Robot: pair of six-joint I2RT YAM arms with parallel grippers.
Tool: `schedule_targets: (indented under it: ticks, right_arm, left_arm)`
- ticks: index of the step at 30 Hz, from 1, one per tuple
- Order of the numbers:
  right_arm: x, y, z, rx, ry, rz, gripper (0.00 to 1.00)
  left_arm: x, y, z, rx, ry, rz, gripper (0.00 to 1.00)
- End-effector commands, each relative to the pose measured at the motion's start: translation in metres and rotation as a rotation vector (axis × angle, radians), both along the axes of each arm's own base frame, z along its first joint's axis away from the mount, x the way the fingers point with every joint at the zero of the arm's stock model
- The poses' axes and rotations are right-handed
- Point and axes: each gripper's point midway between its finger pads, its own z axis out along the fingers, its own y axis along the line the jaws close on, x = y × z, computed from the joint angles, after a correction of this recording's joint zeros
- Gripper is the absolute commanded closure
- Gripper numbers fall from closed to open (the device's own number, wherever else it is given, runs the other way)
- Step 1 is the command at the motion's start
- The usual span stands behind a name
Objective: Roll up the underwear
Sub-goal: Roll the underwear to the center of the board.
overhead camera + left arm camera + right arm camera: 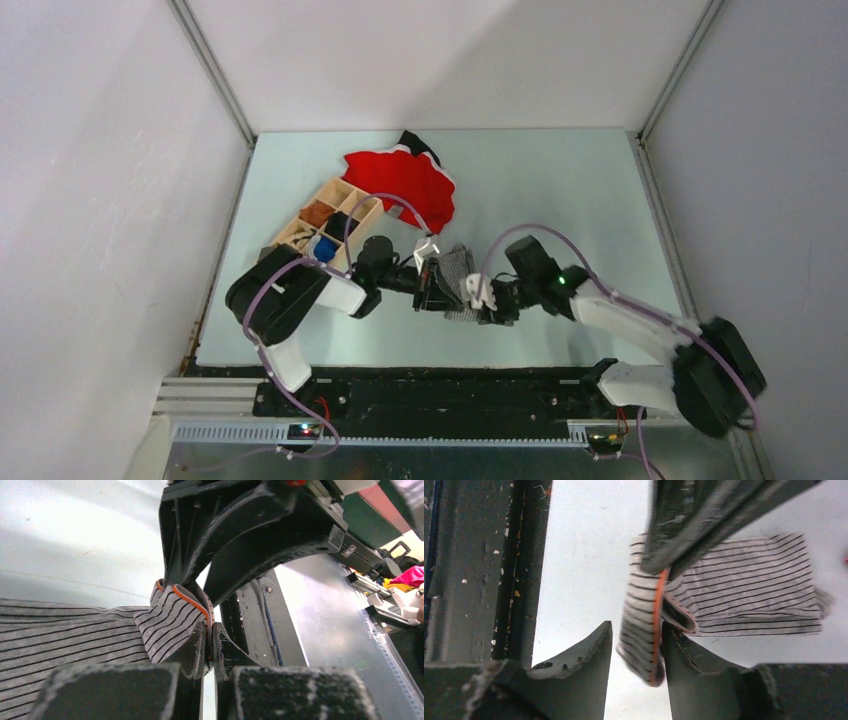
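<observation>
Rolling the underwear [455,272] appears mid-step: the garment lies partly folded at mid-tabletop [570,190], between both arms. The left pincer [210,647] is pressed together on the orange-trimmed edge. The right pincer [636,628] stands spread, with the fold between its fingers and touching one. Both arms reach inward, wrists low. The next move likely calls for closing on the fold and turning it over.

Left arm [330,292] stretched rightward, low over counter; jaws pinched shut on underwear [170,622]. Right arm [625,318] reaching leftward to meet it; jaws parted.
</observation>
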Motion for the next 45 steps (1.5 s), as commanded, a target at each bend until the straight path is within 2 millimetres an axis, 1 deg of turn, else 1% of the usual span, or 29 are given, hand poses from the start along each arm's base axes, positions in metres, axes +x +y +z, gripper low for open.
schedule_targets:
  ticks: [1,2,5,6,7,8,10,11,12,13,14,16,18,21,22,23,25,28,32,34,36,37,39,41,43,45]
  right_arm:
    - [0.005,0.011,0.022,0.164,-0.253,-0.031,0.50]
    - [0.000,0.009,0.018,0.154,-0.278,-0.036,0.48]
    - [-0.003,0.010,0.019,0.148,-0.282,-0.073,0.47]
    - [-0.005,0.010,0.020,0.141,-0.294,-0.078,0.47]
    - [-0.005,0.010,0.021,0.139,-0.296,-0.089,0.47]
    - [-0.005,0.010,0.022,0.128,-0.306,-0.096,0.47]
    - [-0.008,0.006,0.023,0.115,-0.310,-0.101,0.47]
    - [-0.009,0.003,0.025,0.110,-0.315,-0.113,0.47]
    - [-0.010,0.003,0.027,0.109,-0.319,-0.112,0.47]
    - [-0.011,0.000,0.029,0.105,-0.328,-0.119,0.47]
    - [-0.012,-0.001,0.031,0.105,-0.331,-0.121,0.47]
    - [-0.014,-0.003,0.035,0.108,-0.341,-0.126,0.47]
    - [-0.020,-0.005,0.031,0.097,-0.318,-0.104,0.45]
    - [-0.032,0.000,0.020,0.091,-0.249,-0.050,0.33]
    - [-0.032,0.004,0.017,0.093,-0.235,-0.051,0.31]
    - [-0.033,0.007,0.016,0.099,-0.227,-0.045,0.27]
    - [-0.032,0.013,0.012,0.103,-0.214,-0.041,0.22]
    - [-0.032,0.021,0.007,0.111,-0.191,-0.016,0.21]
    - [-0.033,0.028,0.006,0.125,-0.189,0.021,0.21]
    - [-0.033,0.032,0.005,0.133,-0.197,0.033,0.18]
    - [-0.029,0.035,0.002,0.130,-0.215,0.032,0.10]
    - [-0.025,0.038,0.004,0.139,-0.234,0.027,0.09]
    - [-0.019,0.042,-0.003,0.123,-0.255,0.027,0.08]
    - [-0.015,0.045,-0.007,0.120,-0.271,0.032,0.09]
    - [-0.011,0.048,-0.011,0.117,-0.292,0.044,0.12]
    - [-0.008,0.048,-0.017,0.095,-0.310,0.050,0.17]
  left_arm:
    - [-0.005,-0.001,0.018,-0.075,-0.049,-0.043,1.00]
    - [-0.005,-0.001,0.017,-0.075,-0.056,-0.038,1.00]
    - [-0.006,0.000,0.012,-0.056,-0.051,-0.031,1.00]
    - [-0.008,0.001,0.005,-0.030,-0.040,-0.034,1.00]
    - [-0.008,0.002,0.002,-0.020,-0.044,-0.036,1.00]
    - [-0.010,0.003,-0.007,0.011,-0.039,-0.043,1.00]
    - [-0.014,0.005,-0.015,0.038,-0.049,-0.058,1.00]
    - [-0.014,0.005,-0.016,0.046,-0.052,-0.064,1.00]
    - [-0.017,0.006,-0.023,0.070,-0.051,-0.076,1.00]
    - [-0.016,0.005,-0.025,0.073,-0.080,-0.085,1.00]
    - [-0.018,0.007,-0.030,0.095,-0.062,-0.090,1.00]
    - [-0.019,0.006,-0.032,0.098,-0.072,-0.098,1.00]
    - [-0.019,0.005,-0.032,0.094,-0.078,-0.103,1.00]
    - [-0.021,0.004,-0.031,0.089,-0.082,-0.109,1.00]
    - [-0.021,0.003,-0.031,0.088,-0.083,-0.108,1.00]
    - [-0.021,0.003,-0.031,0.089,-0.082,-0.108,1.00]
    - [-0.022,0.004,-0.031,0.089,-0.082,-0.108,1.00]
    - [-0.025,0.005,-0.031,0.087,-0.082,-0.110,1.00]
    - [-0.025,0.005,-0.029,0.077,-0.083,-0.112,1.00]
    - [-0.025,0.004,-0.026,0.069,-0.079,-0.108,1.00]
    - [-0.024,0.003,-0.022,0.056,-0.081,-0.106,1.00]
    - [-0.023,0.003,-0.020,0.046,-0.089,-0.105,1.00]
    - [-0.023,0.002,-0.015,0.033,-0.091,-0.105,1.00]
    - [-0.024,0.002,-0.013,0.023,-0.088,-0.107,1.00]
    - [-0.025,0.002,-0.011,0.016,-0.087,-0.107,1.00]
    - [-0.024,0.003,-0.011,0.016,-0.087,-0.104,1.00]
